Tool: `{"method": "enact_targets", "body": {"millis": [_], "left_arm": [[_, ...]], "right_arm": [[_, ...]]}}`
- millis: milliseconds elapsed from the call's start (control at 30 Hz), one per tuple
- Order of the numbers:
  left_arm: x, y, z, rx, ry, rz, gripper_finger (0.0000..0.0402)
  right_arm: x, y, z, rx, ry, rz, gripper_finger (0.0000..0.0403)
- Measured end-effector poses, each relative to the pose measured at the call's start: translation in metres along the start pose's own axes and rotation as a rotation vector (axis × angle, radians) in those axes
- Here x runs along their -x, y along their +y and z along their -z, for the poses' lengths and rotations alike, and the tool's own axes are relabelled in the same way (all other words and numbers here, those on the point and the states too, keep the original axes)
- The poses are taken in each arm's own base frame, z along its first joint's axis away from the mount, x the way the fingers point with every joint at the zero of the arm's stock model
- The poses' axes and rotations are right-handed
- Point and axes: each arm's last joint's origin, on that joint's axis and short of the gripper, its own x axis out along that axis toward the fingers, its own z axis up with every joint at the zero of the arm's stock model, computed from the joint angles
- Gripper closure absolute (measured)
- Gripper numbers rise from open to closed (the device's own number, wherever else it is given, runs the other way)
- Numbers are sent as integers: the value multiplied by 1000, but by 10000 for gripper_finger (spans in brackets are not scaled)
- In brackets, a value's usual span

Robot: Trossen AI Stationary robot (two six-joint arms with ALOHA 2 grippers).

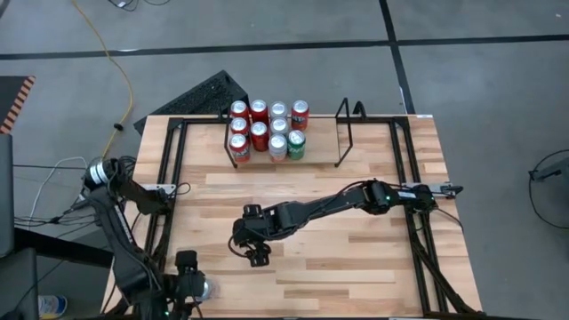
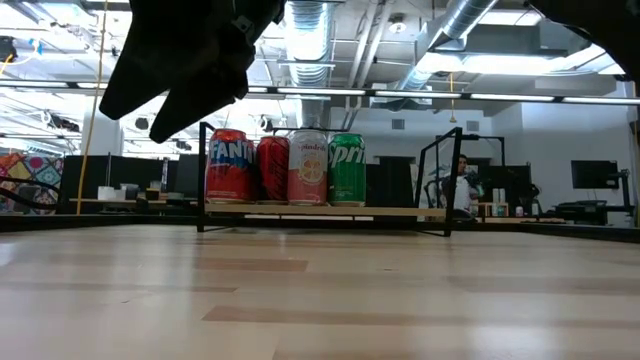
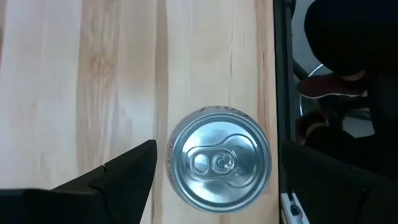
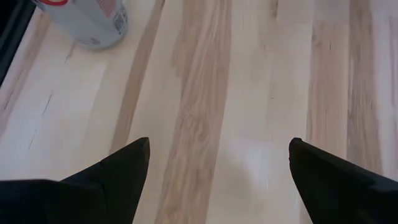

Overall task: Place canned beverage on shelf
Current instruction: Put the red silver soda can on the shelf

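High view, shelf: the black wire shelf [image 1: 342, 133] sat at the table's [image 1: 356, 258] far edge, with ten cans [image 1: 267, 130] packed toward its left end.
High view, left gripper: the left gripper [image 1: 188, 286] hung at the near-left edge, over a silver can [image 1: 203, 288].
High view, right gripper: the right gripper [image 1: 258, 258] hovered over bare wood near the middle.
Low view: Fanta, red, pink and Sprite cans fronted the shelf; a person [image 2: 462, 178] showed in the room behind.
Left wrist view: wide-spread fingers [image 3: 121, 177] flanked the silver can's top [image 3: 220, 165], not touching it.
Right wrist view: fingers [image 4: 121, 171] spread wide, holding nothing; a silver can [image 4: 87, 22] stood well ahead.
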Motion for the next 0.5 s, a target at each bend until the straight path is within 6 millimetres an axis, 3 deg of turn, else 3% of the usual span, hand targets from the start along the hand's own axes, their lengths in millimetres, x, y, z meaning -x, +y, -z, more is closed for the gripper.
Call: {"method": "enact_targets", "body": {"millis": [500], "left_arm": [[-11,1,8,0,-50,4,76]], "right_arm": [[0,1,0,1,-4,-2,42]]}}
